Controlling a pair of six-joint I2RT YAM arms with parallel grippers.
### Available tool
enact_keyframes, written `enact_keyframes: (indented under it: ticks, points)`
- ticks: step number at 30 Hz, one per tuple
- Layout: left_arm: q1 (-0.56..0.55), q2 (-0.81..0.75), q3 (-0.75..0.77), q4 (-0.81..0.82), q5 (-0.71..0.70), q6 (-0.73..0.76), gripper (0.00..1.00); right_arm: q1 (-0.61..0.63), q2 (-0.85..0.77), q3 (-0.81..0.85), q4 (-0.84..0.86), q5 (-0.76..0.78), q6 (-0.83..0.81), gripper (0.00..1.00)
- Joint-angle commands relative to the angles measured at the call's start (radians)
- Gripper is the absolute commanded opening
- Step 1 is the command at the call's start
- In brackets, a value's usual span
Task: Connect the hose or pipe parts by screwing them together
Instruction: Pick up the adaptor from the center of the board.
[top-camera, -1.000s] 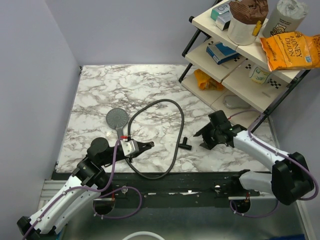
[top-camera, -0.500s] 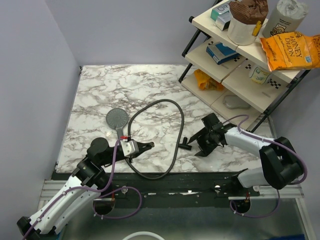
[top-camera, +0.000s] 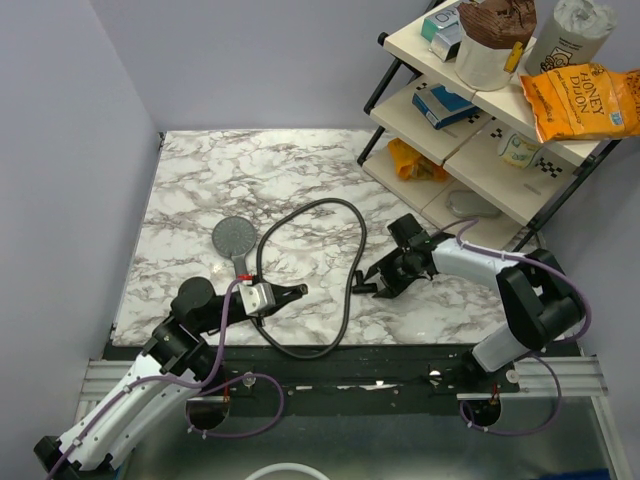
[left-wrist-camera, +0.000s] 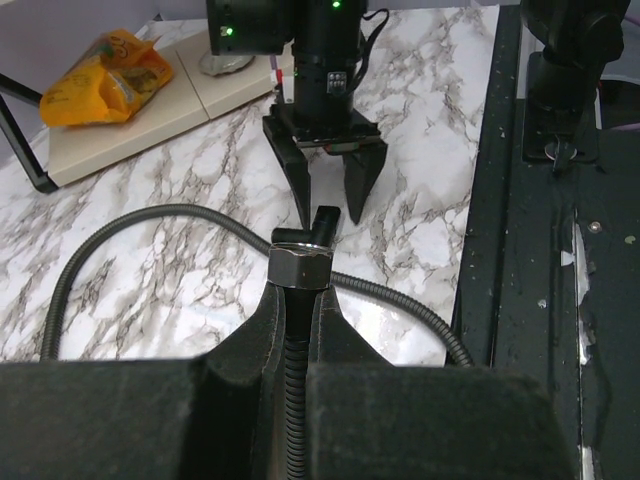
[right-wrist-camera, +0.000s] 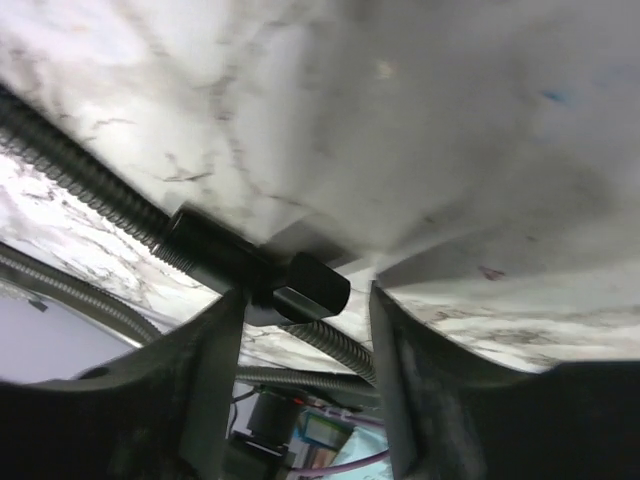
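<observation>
The right end effector (top-camera: 383, 277) has swung left across the table (top-camera: 200, 170) and now sits at the black T-shaped fitting (top-camera: 363, 284) beside the hose (top-camera: 355, 225), just right of the frame's centre. Its fingers stand partly apart, one on each side of the fitting, not clamped on it. The left end effector (top-camera: 292, 293), lower centre-left, is closed tight on the hose just behind its metal nut (left-wrist-camera: 300, 268). The hose loops through the middle of the table. The shower head (top-camera: 233, 238) lies left of centre, handle pointing toward the lower edge.
</observation>
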Motion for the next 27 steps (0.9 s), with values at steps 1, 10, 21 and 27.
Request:
enact_keyframes:
  ticks: [1,10,21,27]
  points:
    - [0.007,-0.032,0.019,-0.012,0.009,0.012,0.0,-0.018,0.067,0.08,-0.042,0.071,-0.056,0.48]
    - [0.005,-0.049,0.03,-0.036,0.007,0.015,0.0,-0.038,0.136,0.157,-0.08,0.078,-0.105,0.31]
    - [0.007,-0.052,0.036,-0.007,0.019,-0.011,0.0,-0.044,0.166,0.303,-0.49,0.308,-0.572,0.17]
    - [0.009,-0.055,0.031,0.002,0.027,-0.036,0.0,-0.047,0.156,0.278,-0.481,0.238,-0.659,0.18]
